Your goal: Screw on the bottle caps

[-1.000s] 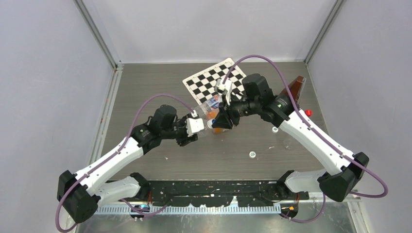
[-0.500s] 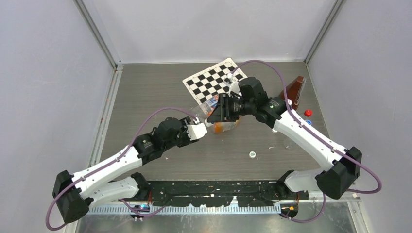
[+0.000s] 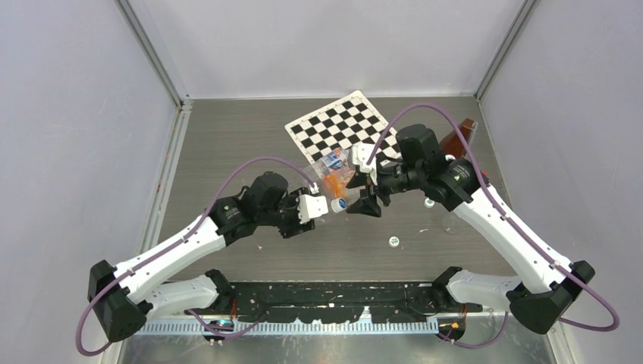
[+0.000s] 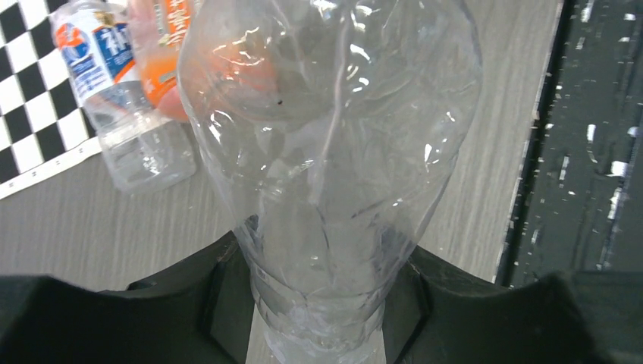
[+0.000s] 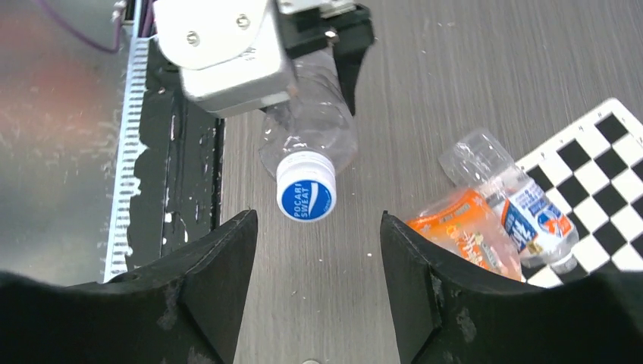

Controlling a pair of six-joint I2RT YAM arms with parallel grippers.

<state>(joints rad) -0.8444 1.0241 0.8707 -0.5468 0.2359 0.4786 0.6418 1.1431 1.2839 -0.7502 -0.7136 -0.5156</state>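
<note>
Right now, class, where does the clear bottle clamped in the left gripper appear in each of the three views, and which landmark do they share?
Top external: the clear bottle sits at picture centre.
Left wrist: it fills the middle, bottom edge upward.
Right wrist: upper centre, its blue-topped cap facing the camera.
Shared landmark: the checkerboard, in all three.

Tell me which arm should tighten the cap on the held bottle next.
Right, most likely. The right claw is open and lined up head-on with the cap. The left claw is shut on the clear bottle, so it is busy steadying it.
</note>
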